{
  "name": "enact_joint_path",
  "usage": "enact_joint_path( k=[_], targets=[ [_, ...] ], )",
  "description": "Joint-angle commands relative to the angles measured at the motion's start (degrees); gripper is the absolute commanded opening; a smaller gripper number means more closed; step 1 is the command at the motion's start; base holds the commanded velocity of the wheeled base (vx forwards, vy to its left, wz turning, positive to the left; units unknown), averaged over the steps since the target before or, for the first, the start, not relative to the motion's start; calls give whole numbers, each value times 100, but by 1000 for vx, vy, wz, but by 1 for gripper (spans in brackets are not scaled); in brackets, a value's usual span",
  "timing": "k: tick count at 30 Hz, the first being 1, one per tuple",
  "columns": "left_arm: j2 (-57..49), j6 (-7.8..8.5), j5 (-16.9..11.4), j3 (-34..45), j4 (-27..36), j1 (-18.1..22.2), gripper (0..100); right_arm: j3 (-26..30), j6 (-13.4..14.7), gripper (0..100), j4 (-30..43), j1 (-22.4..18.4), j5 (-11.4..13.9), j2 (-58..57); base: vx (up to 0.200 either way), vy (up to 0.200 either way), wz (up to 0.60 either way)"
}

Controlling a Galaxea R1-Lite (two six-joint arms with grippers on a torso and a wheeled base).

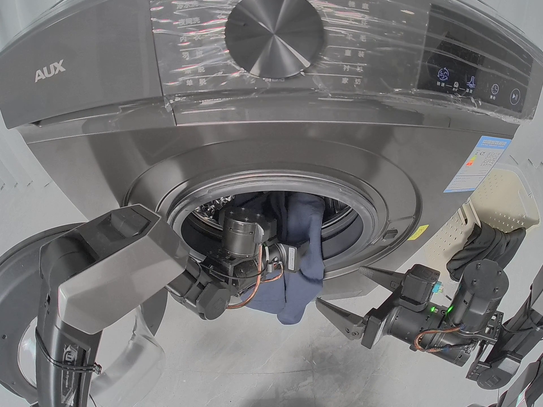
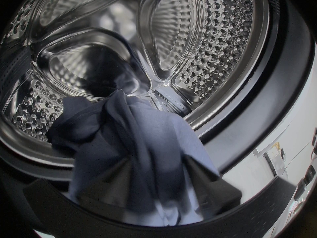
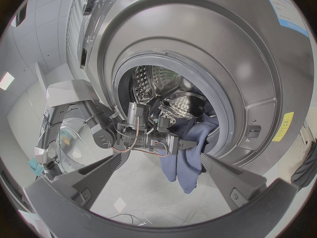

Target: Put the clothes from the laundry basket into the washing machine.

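Head view centres on the washing machine [image 1: 113,159], its door [image 1: 22,289] swung open at the lower left of the frame and a blue garment [image 1: 302,244] draped over the lip of the round opening in the middle. Part of the cloth lies inside the drum [image 2: 214,33]; the rest hangs outside, its tail reaching below the opening toward the floor. Its long axis therefore runs roughly up and down in the frame, one end pointing into the drum and the loose end pointing straight down. The left claw [image 2: 158,185] sits at the mouth of the drum with its fingers [image 2: 214,189] about half open and the cloth bunched between them, and it is closing on the cloth. The right claw [image 1: 339,285] hangs at the lower right, open, holding nothing and apart from the cloth. At the right edge a cream laundry basket [image 1: 503,199] carries a dark garment [image 1: 486,244] over its rim. The likely trouble is the hanging half: with so much weight outside, the blue garment may slide off the lip onto the floor, or a fold may catch on the left claw when it backs out and be dragged along. Left across the lip, it would also be trapped by the door.
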Motion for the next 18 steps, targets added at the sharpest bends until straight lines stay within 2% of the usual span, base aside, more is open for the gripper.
enact_joint_path(
  k=[1, 2, 3, 4, 6, 7, 10, 14, 18],
  targets=[
    [243, -34, 118, -478, -11, 47, 0, -49, 15, 100, -28, 3, 1, 12, 0, 0, 0],
    [243, -34, 118, -478, -11, 47, 0, -49, 15, 100, -28, 3, 1, 12, 0, 0, 0],
    [348, -52, 372, -750, -37, 82, 0, -102, 15, 100, -46, 3, 1, 3, 0, 0, 0],
    [392, -87, 495, -900, -64, 109, 0, -119, 15, 100, -46, 3, 1, -5, 0, 0, 0],
    [436, -140, 601, -1102, -108, 153, 0, -119, 15, 100, -46, 3, 1, -5, 0, 0, 0],
    [498, -263, 733, -1541, -134, 205, 0, -110, 15, 100, -46, -5, 1, -5, 0, 0, 0],
    [542, -360, 935, -2007, -134, 320, 0, -119, 15, 100, -46, 3, -17, 3, 0, 0, 0],
    [542, -412, 996, -2157, -204, 416, 0, -110, 15, 100, -37, -5, -17, 3, 0, 0, 0],
    [515, -395, 979, -1981, -301, 408, 0, -110, 15, 100, -37, -5, -8, 12, 0, 0, 0]
  ],
)
